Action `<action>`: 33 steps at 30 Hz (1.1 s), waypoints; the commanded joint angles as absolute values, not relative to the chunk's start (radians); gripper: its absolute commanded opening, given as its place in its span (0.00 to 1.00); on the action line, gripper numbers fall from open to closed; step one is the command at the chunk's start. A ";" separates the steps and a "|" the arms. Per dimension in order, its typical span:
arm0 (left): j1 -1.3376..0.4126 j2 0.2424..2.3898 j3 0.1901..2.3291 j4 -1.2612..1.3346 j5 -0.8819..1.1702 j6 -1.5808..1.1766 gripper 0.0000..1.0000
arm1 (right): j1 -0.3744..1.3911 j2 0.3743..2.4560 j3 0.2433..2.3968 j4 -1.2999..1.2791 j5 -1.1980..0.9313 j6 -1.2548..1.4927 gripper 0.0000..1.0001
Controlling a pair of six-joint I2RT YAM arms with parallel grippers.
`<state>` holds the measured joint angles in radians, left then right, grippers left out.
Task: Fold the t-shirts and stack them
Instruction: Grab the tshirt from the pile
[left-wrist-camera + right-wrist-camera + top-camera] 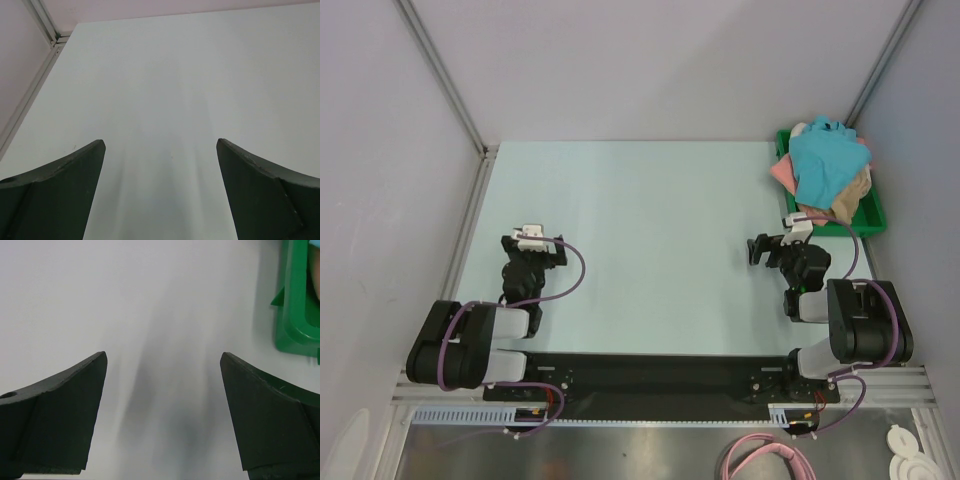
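Left gripper [160, 142] and right gripper [163, 354] hang wide open, empty, over the bench [640, 220]. The t-shirts [825, 170] lie heaped in the green tray [872, 216] at far right; one pinch may drag several out tangled or shift the tray.

— What is seen of the build?
— The left arm [470, 345] and right arm [860, 320] are clad in rounded black and grey housings; purple cables [575, 265] are looped along both.
— And the ends?
— The left gripper [160, 142] and right gripper [163, 354] are fitted with dark, wedge-shaped fingers [55, 195].
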<state>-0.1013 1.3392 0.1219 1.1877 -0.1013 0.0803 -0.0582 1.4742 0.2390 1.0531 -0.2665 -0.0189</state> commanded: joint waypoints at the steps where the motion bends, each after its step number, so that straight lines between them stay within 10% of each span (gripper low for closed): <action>1: -0.090 1.338 0.150 1.223 -0.089 0.074 1.00 | -0.071 1.454 0.265 1.077 -0.332 -0.029 1.00; 10: -0.091 1.339 0.149 1.224 -0.089 0.077 1.00 | -0.094 1.421 0.281 1.001 -0.362 -0.018 1.00; 21: -0.091 1.338 0.149 1.226 -0.089 0.075 1.00 | -0.097 1.351 1.026 0.129 -0.422 -0.096 0.99; 28: -0.091 1.335 0.147 1.227 -0.089 0.075 1.00 | -0.138 1.658 1.395 -0.162 -0.284 -0.140 0.65; 33: -0.091 1.335 0.149 1.227 -0.089 0.077 1.00 | -0.244 1.848 1.606 -0.267 -0.347 -0.020 0.61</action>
<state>-0.1005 1.3392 0.1223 1.1877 -0.1009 0.0799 -0.1795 1.7950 1.4952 -0.1028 -0.3389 -0.0872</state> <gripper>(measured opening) 0.996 0.612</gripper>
